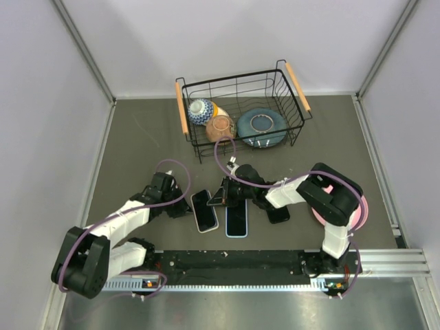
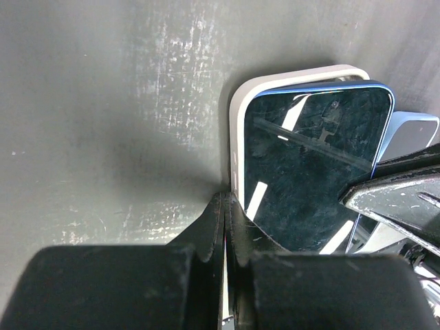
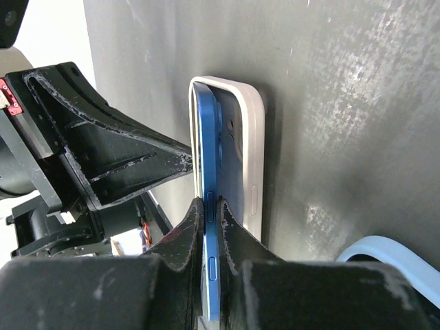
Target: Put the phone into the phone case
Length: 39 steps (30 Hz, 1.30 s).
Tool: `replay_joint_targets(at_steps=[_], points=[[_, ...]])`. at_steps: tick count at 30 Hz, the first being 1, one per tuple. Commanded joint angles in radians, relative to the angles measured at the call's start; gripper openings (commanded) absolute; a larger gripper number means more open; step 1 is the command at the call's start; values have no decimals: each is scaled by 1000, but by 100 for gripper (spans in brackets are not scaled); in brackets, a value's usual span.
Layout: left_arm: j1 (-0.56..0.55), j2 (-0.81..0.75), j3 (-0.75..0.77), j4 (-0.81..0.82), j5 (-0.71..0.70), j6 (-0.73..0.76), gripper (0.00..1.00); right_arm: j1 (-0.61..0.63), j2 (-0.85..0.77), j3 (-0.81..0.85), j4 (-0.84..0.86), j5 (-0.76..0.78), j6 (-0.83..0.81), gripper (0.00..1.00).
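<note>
**Ops:** Which step are we on?

**Me:** Mid-insertion. The phone (image 3: 206, 137) is in the white case (image 3: 253, 151), on the table (image 1: 137, 137) just ahead of my left arm. It's only partly seated. One long edge is down inside the rim and the other is lifted clear, so it lies tilted.

**Ops:** Who's holding what?

**Me:** My right gripper (image 3: 210, 213) is pinched on the raised edge of the phone, about where the side buttons are. My left gripper (image 2: 224, 213) has its fingers pressed together at the case's near wall. I think it has the rim nipped to steady it, though that wrist view doesn't make it certain.

**Ops:** And next?

**Me:** As I judge it, the phone needs swinging down flat, then pressing until the free edge snaps under the rim. That calls for the case to be held firm. My right fingers should also let go before they get trapped between phone and wall.

**Ops:** Anything in the way?

**Me:** A pale blue case (image 3: 385, 261) lies just beside it, on the right. I'd keep my right wrist from nudging it.
</note>
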Motion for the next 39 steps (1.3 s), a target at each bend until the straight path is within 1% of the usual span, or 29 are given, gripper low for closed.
replay_joint_targets(at_steps=[1, 3, 6, 7, 8, 9, 11, 12, 17, 18, 20, 21, 22, 23, 24, 25, 30, 35, 39], points=[[-10, -11, -3, 15, 41, -9, 0, 36, 37, 32, 66, 28, 15, 0], [-10, -22, 8, -5, 27, -6, 0, 34, 17, 30, 40, 36, 11, 0], [-10, -49, 31, -56, -2, 0, 0, 31, -49, 66, -94, 69, -49, 9], [-7, -62, 45, -69, -6, 3, 0, 30, -70, 81, -124, 80, -63, 17], [-7, -68, 51, -89, -10, 3, 0, 30, -102, 87, -181, 89, -83, 22], [-7, -77, 57, -99, -10, 3, 0, 27, -119, 93, -201, 108, -92, 28], [-7, -89, 79, -122, -13, 3, 0, 27, -152, 115, -273, 126, -122, 34], [-7, -103, 86, -131, -20, 5, 0, 27, -161, 124, -302, 132, -132, 39], [-7, -126, 126, -157, -52, 13, 0, 24, -222, 144, -385, 174, -196, 48], [-5, -126, 128, -158, -54, 13, 0, 22, -232, 150, -417, 181, -210, 52], [-5, -126, 131, -154, -48, 13, 6, 16, -230, 162, -441, 180, -244, 56], [-4, -126, 131, -149, -46, 10, 11, 13, -229, 164, -438, 175, -247, 58], [-5, -126, 128, -148, -46, 8, 22, 11, -227, 158, -432, 169, -261, 59], [-5, -126, 126, -146, -48, 8, 29, 10, -227, 156, -430, 160, -267, 61], [-4, -122, 126, -148, -52, 10, 34, 11, -226, 155, -428, 154, -274, 66], [-4, -120, 123, -148, -60, 11, 38, 10, -219, 152, -422, 146, -282, 68], [-4, -96, 108, -122, -49, 11, 45, 10, -184, 148, -392, 85, -299, 70], [1, -85, 50, -19, -2, -12, 46, 11, -137, 145, -350, 47, -296, 70], [3, -54, 28, 6, 4, -24, 45, 13, -103, 136, -324, 33, -290, 70]])
